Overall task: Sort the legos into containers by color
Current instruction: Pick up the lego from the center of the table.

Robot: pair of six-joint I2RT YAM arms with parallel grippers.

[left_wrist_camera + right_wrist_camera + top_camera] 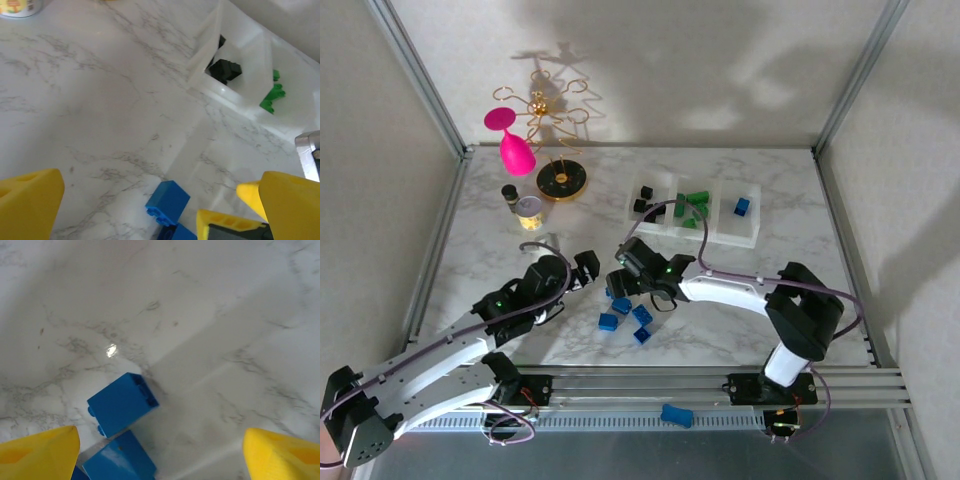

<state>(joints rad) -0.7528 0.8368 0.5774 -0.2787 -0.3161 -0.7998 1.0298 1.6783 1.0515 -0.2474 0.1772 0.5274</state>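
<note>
Far left at the back, a small yellow-labelled jar [529, 210] stands on the marble table [480, 250]. The left gripper [584, 270] hangs high over the marble, its yellow fingers [30, 202] spread wide, with a blue brick [168, 201] lying on the table between them. Just right of it sits the loose cluster of blue legos [625, 315] – several bricks close together near the front. The right gripper [620, 282] hovers at that cluster's far-left edge, its claw wide too, fingers [40, 452] well apart and two blue bricks [122, 402] lying by one of them. Further back and right is the white tray [730, 238] – black bricks [642, 198] in its left compartment, green bricks [694, 205] in the middle, a single blue piece [742, 206] in the right
</note>
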